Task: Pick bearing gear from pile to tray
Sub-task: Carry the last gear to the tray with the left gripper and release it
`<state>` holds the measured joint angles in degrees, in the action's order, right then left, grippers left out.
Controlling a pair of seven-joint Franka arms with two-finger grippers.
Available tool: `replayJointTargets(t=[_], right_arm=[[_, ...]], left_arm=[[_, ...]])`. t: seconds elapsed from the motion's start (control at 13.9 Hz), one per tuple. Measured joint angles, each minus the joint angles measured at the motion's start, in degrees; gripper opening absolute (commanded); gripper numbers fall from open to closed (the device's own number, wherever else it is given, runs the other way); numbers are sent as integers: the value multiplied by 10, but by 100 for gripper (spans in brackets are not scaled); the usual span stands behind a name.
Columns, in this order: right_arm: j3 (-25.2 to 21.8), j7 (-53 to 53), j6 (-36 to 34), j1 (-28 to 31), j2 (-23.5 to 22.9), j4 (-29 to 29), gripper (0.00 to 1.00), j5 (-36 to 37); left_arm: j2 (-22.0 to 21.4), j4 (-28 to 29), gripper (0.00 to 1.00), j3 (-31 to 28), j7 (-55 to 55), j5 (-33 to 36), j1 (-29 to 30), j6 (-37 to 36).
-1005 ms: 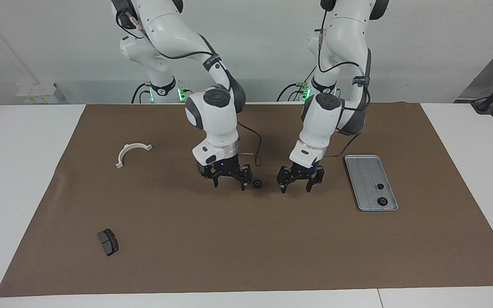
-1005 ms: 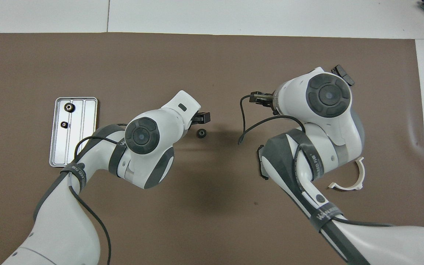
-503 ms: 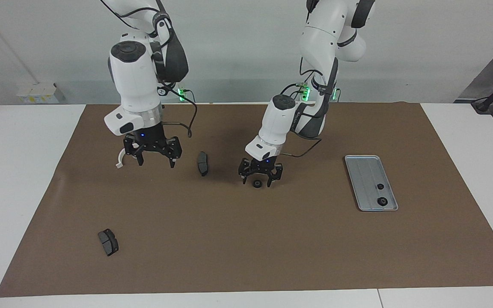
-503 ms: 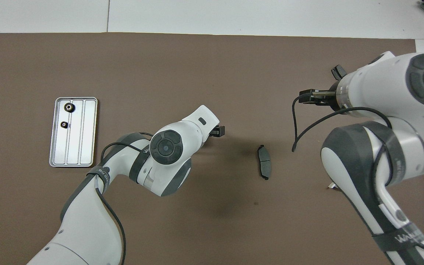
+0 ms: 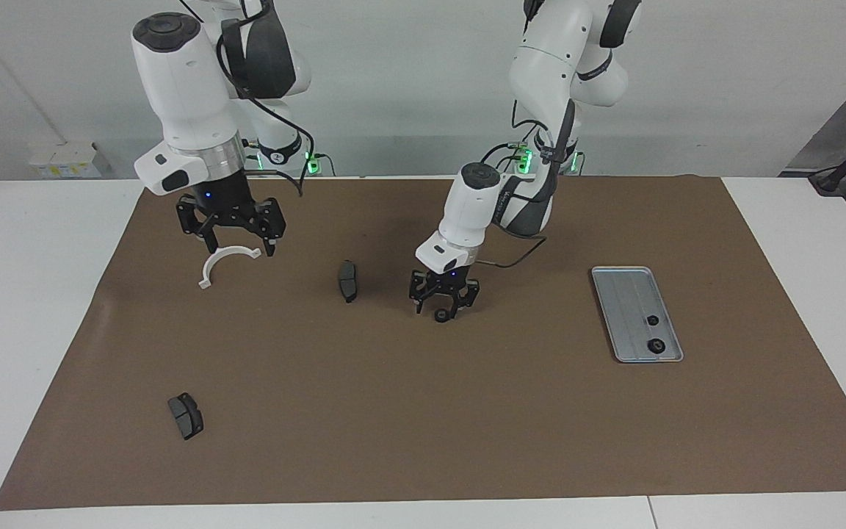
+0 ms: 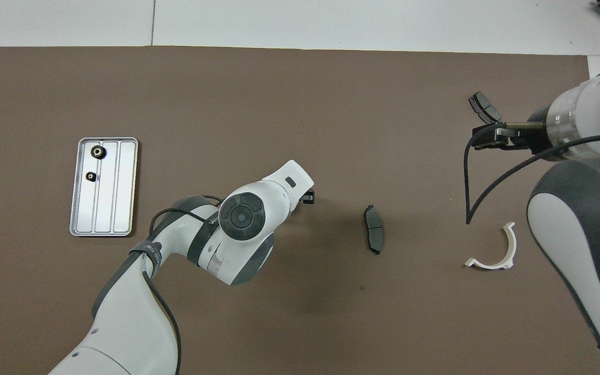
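A small black ring point(image 5: 440, 316) lies on the brown mat mid-table. My left gripper point(image 5: 439, 307) is low over it, fingers open, one on each side of the ring. In the overhead view the left wrist hides the ring, and only a bit of the left gripper point(image 6: 308, 197) shows. The silver tray point(image 5: 625, 294) lies toward the left arm's end with two black rings point(image 5: 653, 320) point(image 5: 656, 345) in it; the tray also shows in the overhead view point(image 6: 123, 192). My right gripper point(image 5: 230, 236) is open and empty, raised high, off to one side of the white curved bracket point(image 5: 228, 258).
One dark grey brake pad point(image 5: 348, 281) point(image 6: 374, 235) lies between the ring and the bracket point(image 6: 495, 250). A second pad point(image 5: 186, 415) point(image 6: 484, 107) lies farther from the robots, toward the right arm's end. The mat point(image 5: 467, 426) covers most of the white table.
My right arm swung away toward its own end and rose high, uncovering a brake pad. My left gripper moved over the ring and came down around it.
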<state>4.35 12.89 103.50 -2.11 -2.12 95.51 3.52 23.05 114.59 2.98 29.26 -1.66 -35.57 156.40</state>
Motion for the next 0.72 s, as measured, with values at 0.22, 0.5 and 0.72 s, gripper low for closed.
replayJointTargets(t=[0.22, 0.5, 0.72], right_arm=[[0, -7, -34, 9, 2, -1, 100, -1], [0, -7, -44, 9, 7, 4, 100, -10], [0, -7, -44, 9, 9, 12, 100, -20]], left_arm=[[-4, 0, 21, 0, -1, 0, -1, -7], [-5, 0, 10, 0, -1, 0, -2, -11], [-4, -5, 10, -4, 0, 0, -1, -13]])
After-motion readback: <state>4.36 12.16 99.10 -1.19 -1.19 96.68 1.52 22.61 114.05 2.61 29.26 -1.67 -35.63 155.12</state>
